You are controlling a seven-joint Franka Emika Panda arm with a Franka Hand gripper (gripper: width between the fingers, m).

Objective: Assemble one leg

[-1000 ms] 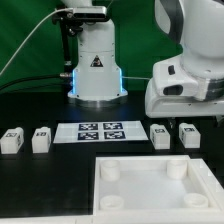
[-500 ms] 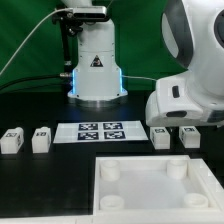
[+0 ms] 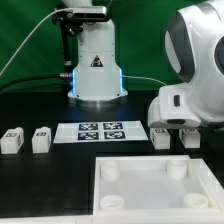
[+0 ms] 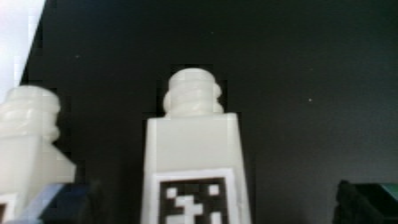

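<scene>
Exterior view: my arm (image 3: 195, 90) hangs low at the exterior view's right. It is over two small white blocks (image 3: 160, 137) that lie just beside the marker board (image 3: 108, 131). Two more blocks (image 3: 12, 140) lie past the board's other end. The white tray (image 3: 150, 185) sits nearer the camera.

Wrist view: the leg (image 4: 192, 160) sits centred on the black table (image 4: 302, 60), its tag facing the camera. It is between the gripper (image 4: 214, 198) fingers (image 4: 374, 197), which are spread wide and touch nothing. A neighbouring block (image 4: 32, 140) lies beside it.
</scene>
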